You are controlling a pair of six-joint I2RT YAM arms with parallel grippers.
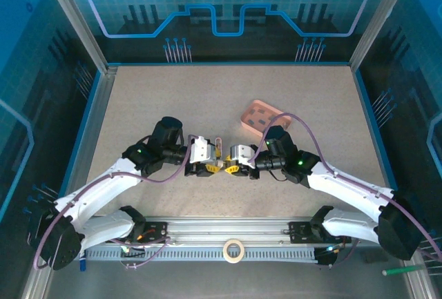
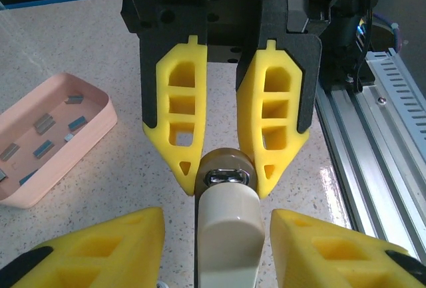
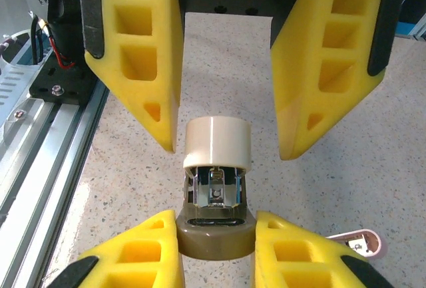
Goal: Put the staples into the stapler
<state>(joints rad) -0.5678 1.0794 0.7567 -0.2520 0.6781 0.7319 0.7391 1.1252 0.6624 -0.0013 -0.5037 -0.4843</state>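
right gripper [image 3: 216,216] clamped on the stapler [image 3: 217,143], fingers [image 3: 143,255] pressed on both sides of its brown end; left gripper [image 2: 216,215] released, fingers [image 2: 100,248] straddle the cream end with a gap each side, no contact. Grippers face each other tip to tip with the stapler between them, cream end toward the left one. Right wrist view shows a metal channel between cream cap and brown base, can't tell if anything's in it. Stapler is about mid-width of the surface [image 1: 159,99], nearer the near edge. Staples [image 2: 44,123] are in the pink tray [image 2: 101,111], several dark grey strips scattered flat on its floor; tray is right of centre, just beyond the right gripper toward the far edge, apart from the stapler. Small pink item [image 3: 359,245] lies on the surface just beside the right gripper, can't tell what it is. Tape roll [image 1: 234,250] sits on the rail [image 1: 207,226] at the near edge
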